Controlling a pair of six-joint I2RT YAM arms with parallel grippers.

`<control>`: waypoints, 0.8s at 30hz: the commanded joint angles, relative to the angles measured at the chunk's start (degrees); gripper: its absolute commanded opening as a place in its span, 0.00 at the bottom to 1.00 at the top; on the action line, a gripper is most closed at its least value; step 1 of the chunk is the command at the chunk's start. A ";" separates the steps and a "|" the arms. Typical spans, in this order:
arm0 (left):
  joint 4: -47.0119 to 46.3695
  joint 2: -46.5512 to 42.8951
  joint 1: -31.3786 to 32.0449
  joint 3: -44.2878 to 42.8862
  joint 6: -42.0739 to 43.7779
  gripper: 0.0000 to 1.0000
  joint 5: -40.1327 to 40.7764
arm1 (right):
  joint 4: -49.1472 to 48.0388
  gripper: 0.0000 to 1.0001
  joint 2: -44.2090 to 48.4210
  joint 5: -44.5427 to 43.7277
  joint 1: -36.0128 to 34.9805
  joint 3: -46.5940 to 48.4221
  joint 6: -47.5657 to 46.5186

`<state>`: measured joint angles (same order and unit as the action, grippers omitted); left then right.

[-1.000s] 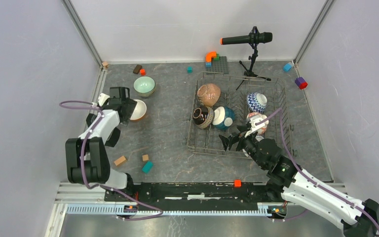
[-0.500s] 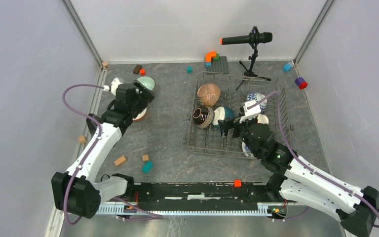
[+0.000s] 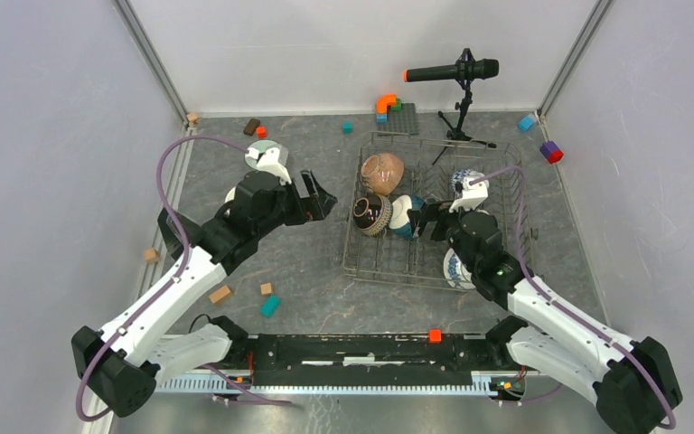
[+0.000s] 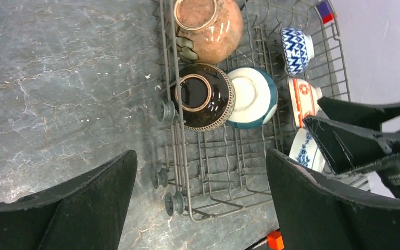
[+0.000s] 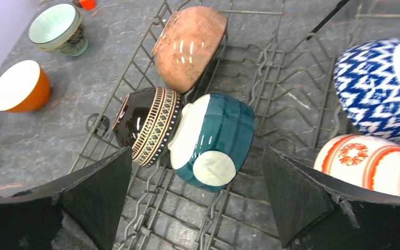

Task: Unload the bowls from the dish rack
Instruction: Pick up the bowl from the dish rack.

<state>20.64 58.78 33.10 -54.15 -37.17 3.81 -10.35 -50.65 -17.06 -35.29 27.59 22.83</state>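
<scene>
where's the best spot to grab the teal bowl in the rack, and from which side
Probably the upper stretch of its rim, coming from above. The teal bowl lies on its side with its cream base against the dark striped bowl, so that side is blocked. One finger inside and one on the teal outer wall.
</scene>
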 commanded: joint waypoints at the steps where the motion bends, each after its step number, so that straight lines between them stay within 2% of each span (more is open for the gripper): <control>1: 2.75 -1.52 1.79 -0.90 7.45 0.98 0.08 | -5.28 0.98 -0.19 9.80 4.70 -2.01 5.60; 4: 4.75 -1.79 2.14 -1.54 9.56 0.97 -0.53 | -8.89 0.98 -0.33 15.60 8.34 -4.22 7.94; 6: 5.74 -1.80 2.31 -1.70 10.50 0.96 -0.54 | -10.05 0.98 -1.04 16.43 8.85 -4.42 8.67; 15: 4.90 -1.64 2.63 0.16 10.01 0.96 -3.55 | -6.45 0.98 -10.09 16.26 9.09 0.09 10.31; 24: 4.88 -2.10 2.76 0.63 9.86 0.97 -3.55 | -4.74 0.98 -13.96 16.08 9.25 3.46 10.11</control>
<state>26.35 57.65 35.51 -53.98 -29.82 1.19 -14.83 -63.48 -1.43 -26.35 27.46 32.34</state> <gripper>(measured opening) 0.964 0.982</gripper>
